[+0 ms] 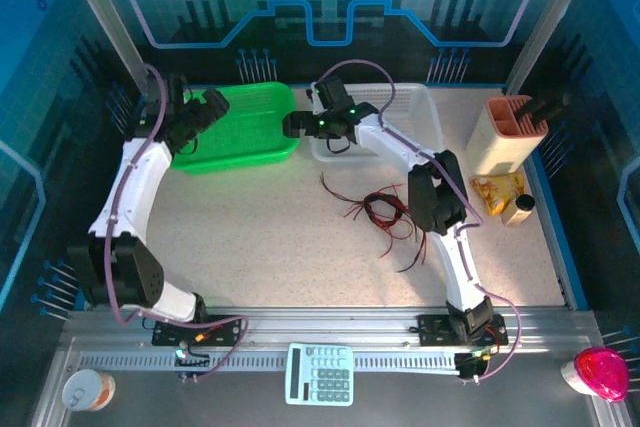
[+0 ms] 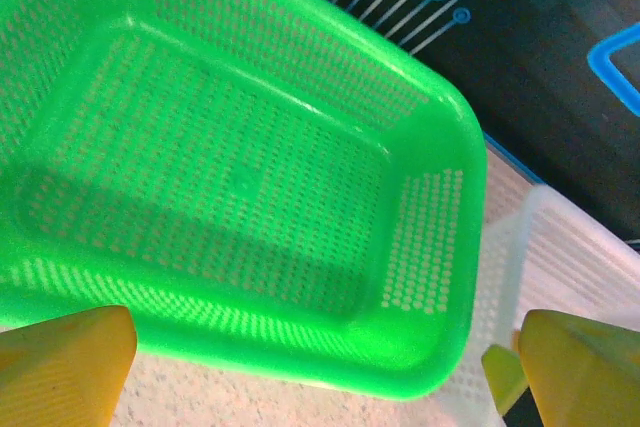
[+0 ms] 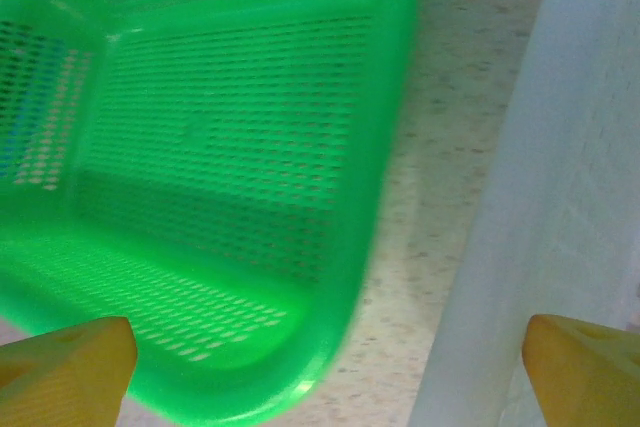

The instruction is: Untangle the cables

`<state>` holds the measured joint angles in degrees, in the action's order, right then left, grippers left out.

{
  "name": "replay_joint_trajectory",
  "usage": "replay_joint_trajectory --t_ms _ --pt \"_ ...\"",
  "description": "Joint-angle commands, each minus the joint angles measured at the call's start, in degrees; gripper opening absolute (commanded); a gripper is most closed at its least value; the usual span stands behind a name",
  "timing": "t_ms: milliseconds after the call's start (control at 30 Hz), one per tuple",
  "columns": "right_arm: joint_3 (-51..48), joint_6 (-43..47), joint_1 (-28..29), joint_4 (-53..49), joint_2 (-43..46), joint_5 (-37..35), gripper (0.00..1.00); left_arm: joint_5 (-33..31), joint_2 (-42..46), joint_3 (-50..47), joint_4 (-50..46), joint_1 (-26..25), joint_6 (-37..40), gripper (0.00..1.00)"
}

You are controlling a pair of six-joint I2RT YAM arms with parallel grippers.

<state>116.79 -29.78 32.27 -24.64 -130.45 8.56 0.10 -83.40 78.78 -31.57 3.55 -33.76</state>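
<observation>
the speckled table [image 1: 250,247] carries a green basket [image 1: 240,132] at far left, with a white basket [image 1: 425,112] beside it. the cables [image 1: 385,212] lie on the table in front of the white basket, a loose red and black tangle whose long axis runs from far left to near right. the right arm covers its right edge, and single strands are too thin to follow. the left gripper [image 2: 320,372] hangs spread above the green basket's rim. the right gripper [image 3: 325,372] is spread between the baskets, empty.

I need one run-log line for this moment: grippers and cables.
left gripper: open, over green basket | right gripper: open, between green basket and white basket | cables: tangled on table, untouched
</observation>
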Motion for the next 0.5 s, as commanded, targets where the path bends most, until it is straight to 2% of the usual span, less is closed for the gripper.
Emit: replay_joint_trajectory --t_ms 0,167,267,333,467 --pt "2.9 0.4 0.6 -1.4 5.4 2.9 1.0 5.0 5.8 -4.7 2.4 -0.7 -3.7 0.99" --pt "-2.6 0.8 -0.2 -3.7 16.9 -0.1 1.0 5.8 12.7 -9.6 1.0 -3.2 -2.7 0.99" --pt "-9.2 -0.5 -0.3 -5.1 25.0 -5.1 1.0 5.5 16.2 -12.6 0.5 -5.5 -2.4 0.99" --pt "-15.2 -1.3 -0.6 -5.4 30.5 -7.9 1.0 4.9 18.3 -15.1 0.8 -7.4 -2.7 0.99" --pt "-33.2 -1.8 -1.4 -1.0 43.4 -7.1 1.0 3.6 20.2 -21.5 4.3 -11.4 -5.1 0.99"
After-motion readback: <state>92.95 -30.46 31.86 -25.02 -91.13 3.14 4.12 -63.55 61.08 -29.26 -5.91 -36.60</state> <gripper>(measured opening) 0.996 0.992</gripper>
